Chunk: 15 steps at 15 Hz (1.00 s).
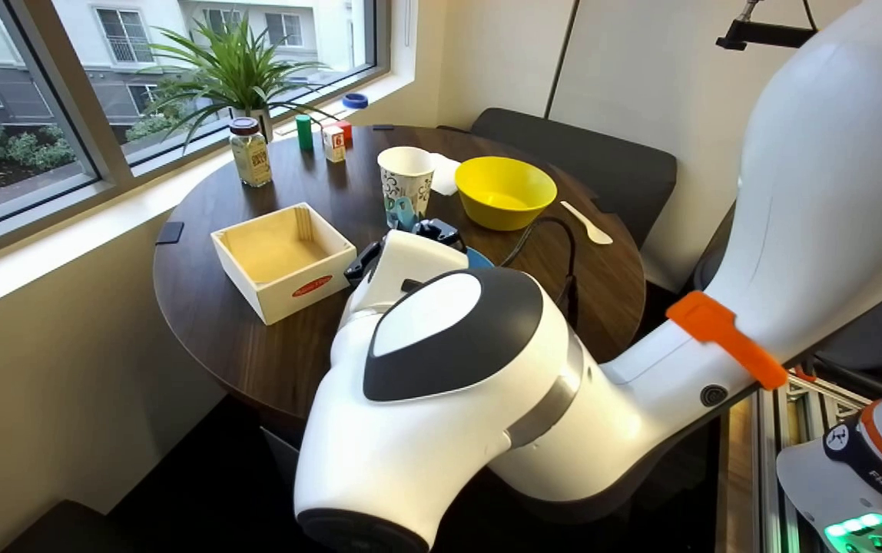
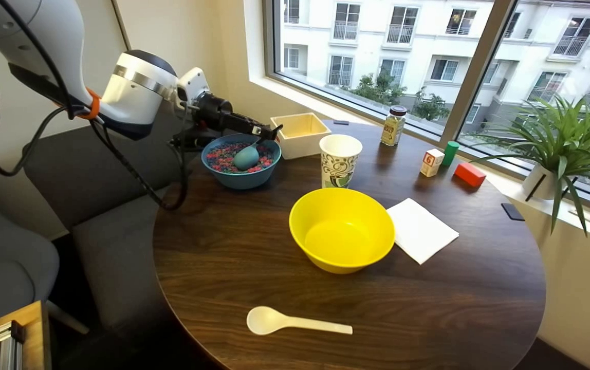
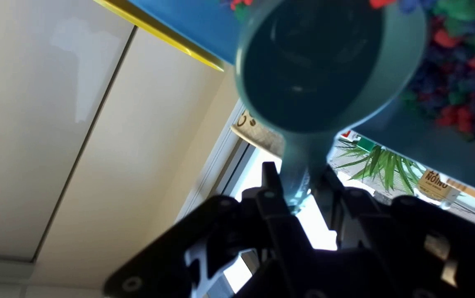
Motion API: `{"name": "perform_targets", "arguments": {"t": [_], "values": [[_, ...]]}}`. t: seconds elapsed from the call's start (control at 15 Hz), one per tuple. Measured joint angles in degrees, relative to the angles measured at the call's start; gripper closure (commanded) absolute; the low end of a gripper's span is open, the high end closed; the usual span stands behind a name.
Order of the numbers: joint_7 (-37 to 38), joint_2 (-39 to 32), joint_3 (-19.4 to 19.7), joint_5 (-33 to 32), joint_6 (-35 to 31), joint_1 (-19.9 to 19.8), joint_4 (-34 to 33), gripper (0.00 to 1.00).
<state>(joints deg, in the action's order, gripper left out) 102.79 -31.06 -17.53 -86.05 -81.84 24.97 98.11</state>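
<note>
Clamping the handle of a teal rounded plastic spoon, the black two-fingered hand has both fingers tight on it. Spoon head sits inside a round blue bowl, over small red, blue and green bits; can't tell if touching. Slim handle could twist if grip is off-centre; pressing the rim could tip the blue bowl and scatter bits. In an exterior view: square pale wooden box just right, tall patterned paper cup further right, wide yellow plastic bowl nearer, cream plastic spoon nearest, on round dark-wood worktop. Sweeping right could knock box or cup.
</note>
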Motion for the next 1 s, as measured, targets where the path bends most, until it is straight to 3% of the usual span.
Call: {"name": "perform_targets", "arguments": {"t": [1.0], "values": [[7.37,4.25,0.02,2.30,-15.09,-3.21,1.30,0.94]]}}
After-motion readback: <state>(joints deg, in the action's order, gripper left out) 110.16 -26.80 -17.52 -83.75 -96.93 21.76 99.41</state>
